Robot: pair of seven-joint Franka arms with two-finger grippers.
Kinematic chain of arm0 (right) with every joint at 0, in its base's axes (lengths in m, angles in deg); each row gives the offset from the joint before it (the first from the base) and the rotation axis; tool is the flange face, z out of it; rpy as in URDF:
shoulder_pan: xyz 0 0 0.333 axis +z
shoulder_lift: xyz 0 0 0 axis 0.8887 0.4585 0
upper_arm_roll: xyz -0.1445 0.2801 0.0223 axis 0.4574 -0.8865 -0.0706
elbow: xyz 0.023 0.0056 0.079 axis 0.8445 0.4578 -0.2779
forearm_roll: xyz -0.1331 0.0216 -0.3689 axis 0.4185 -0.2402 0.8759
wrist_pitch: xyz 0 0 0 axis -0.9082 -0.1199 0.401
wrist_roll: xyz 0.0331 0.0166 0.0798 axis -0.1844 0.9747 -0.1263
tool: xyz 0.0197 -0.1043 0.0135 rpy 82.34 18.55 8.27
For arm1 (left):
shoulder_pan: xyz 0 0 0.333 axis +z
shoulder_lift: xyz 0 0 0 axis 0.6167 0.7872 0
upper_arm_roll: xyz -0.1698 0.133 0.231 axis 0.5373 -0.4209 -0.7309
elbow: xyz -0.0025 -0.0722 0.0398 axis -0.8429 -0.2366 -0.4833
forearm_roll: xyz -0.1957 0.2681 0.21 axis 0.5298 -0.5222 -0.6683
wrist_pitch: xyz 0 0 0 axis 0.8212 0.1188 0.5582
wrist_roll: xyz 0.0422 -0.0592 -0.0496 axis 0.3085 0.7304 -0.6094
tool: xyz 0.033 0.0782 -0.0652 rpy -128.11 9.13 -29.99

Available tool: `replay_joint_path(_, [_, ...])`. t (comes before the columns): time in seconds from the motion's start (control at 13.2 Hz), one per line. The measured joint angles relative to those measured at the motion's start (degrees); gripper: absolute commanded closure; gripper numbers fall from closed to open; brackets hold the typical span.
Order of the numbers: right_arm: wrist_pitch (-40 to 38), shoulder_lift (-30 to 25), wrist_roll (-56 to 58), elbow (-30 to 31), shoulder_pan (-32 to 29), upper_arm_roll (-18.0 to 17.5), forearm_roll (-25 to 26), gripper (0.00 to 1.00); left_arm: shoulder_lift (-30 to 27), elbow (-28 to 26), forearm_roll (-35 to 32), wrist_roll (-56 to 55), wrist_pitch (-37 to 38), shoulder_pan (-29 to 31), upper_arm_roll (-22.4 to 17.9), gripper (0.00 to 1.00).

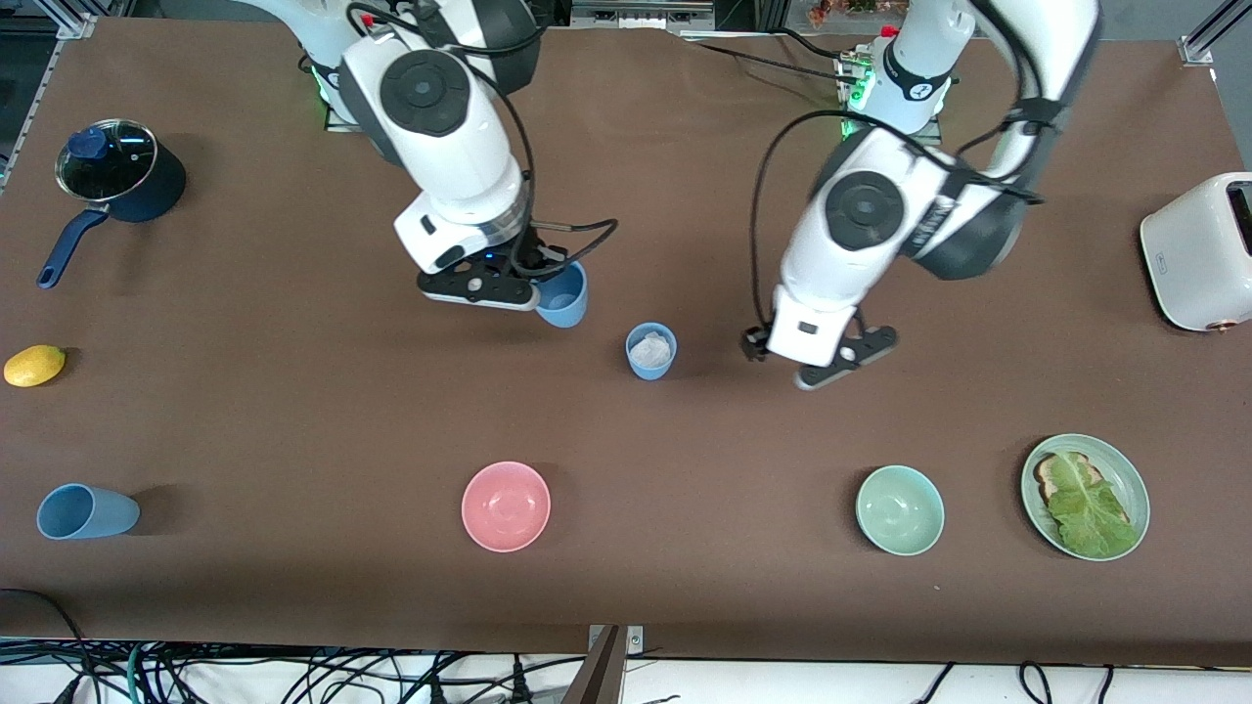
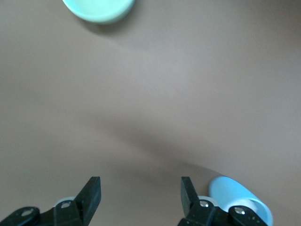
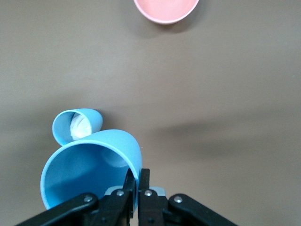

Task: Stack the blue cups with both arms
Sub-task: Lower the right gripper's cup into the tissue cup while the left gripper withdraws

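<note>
My right gripper (image 1: 536, 289) is shut on the rim of a blue cup (image 1: 564, 294) and holds it tilted above the table; the right wrist view shows its fingers (image 3: 145, 179) pinching the cup's wall (image 3: 89, 165). A second blue cup (image 1: 650, 350) stands upright on the table beside it, with something white crumpled inside; it shows in the right wrist view (image 3: 77, 125) and the left wrist view (image 2: 235, 195). My left gripper (image 1: 841, 364) hangs open and empty (image 2: 140, 188) over bare table beside that cup. A third blue cup (image 1: 86, 511) lies on its side near the front edge at the right arm's end.
A navy lidded saucepan (image 1: 122, 171) and a lemon (image 1: 34, 365) are at the right arm's end. A pink bowl (image 1: 506, 506), a pale green bowl (image 1: 900, 509) and a green plate (image 1: 1133, 472) with toast and lettuce line the front. A white toaster (image 1: 1198, 249) stands at the left arm's end.
</note>
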Motion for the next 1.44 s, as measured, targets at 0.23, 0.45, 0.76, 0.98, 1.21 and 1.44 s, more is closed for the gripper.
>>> replay_joint_path(0.23, [4.1,2.8,-2.9,0.0,1.7,0.0,0.2,1.00,-2.1,0.1,0.2,11.1,2.1,4.5,-0.3,0.23])
replay_joint_path(0.45, [7.2,6.8,-3.1,-2.4,3.0,0.1,1.1,1.00,-4.4,0.3,3.9,24.8,3.8,7.1,-4.9,0.23])
replay_joint_path(0.76, [7.1,9.0,-3.4,-7.0,4.5,0.2,1.4,1.00,-7.1,2.7,7.5,41.3,8.5,7.9,-13.5,0.23])
replay_joint_path(0.98, [7.2,9.6,-3.8,-7.2,6.4,0.5,1.5,1.00,-8.7,3.2,7.6,47.6,10.2,7.4,-16.2,0.23])
replay_joint_path(1.21, [7.4,11.6,-4.0,-8.3,7.5,1.2,1.6,1.00,-9.3,3.2,7.7,53.5,10.5,6.2,-19.9,0.23])
replay_joint_path(1.44, [8.0,12.2,-4.0,-8.7,7.7,1.7,1.7,1.00,-9.4,3.2,9.4,58.5,10.7,3.9,-24.9,0.23])
